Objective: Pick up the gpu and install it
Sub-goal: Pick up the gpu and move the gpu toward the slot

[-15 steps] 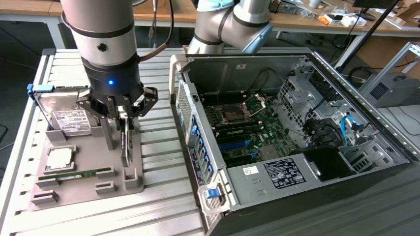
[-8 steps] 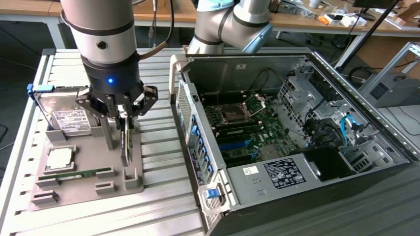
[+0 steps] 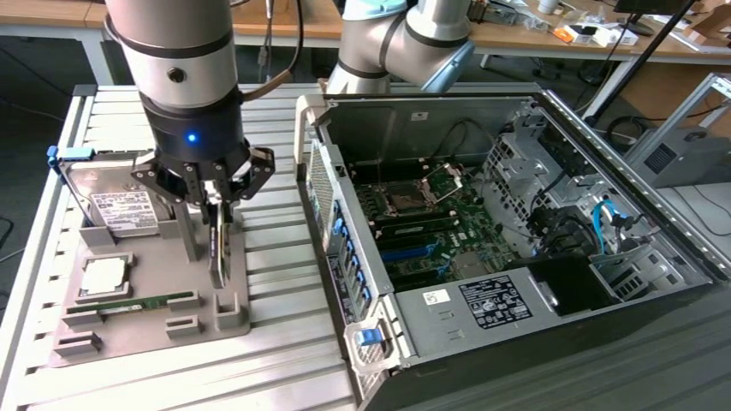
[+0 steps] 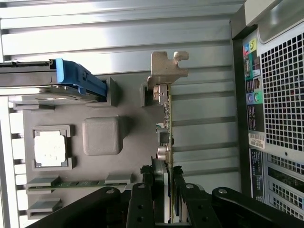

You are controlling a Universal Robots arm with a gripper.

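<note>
This is a robotics lab set up for computer assembly. A Universal Robots arm stands over a slatted aluminium desk that carries an opened PC tower with its motherboard bare. A grey fixture tray holds loose parts: a hard drive and a memory stick; the gpu is in the gripper. Behind are wooden benches strewn with cables and small hardware.

gpu 1 | hard drive 1 | memory stick 1 | case 1
</note>
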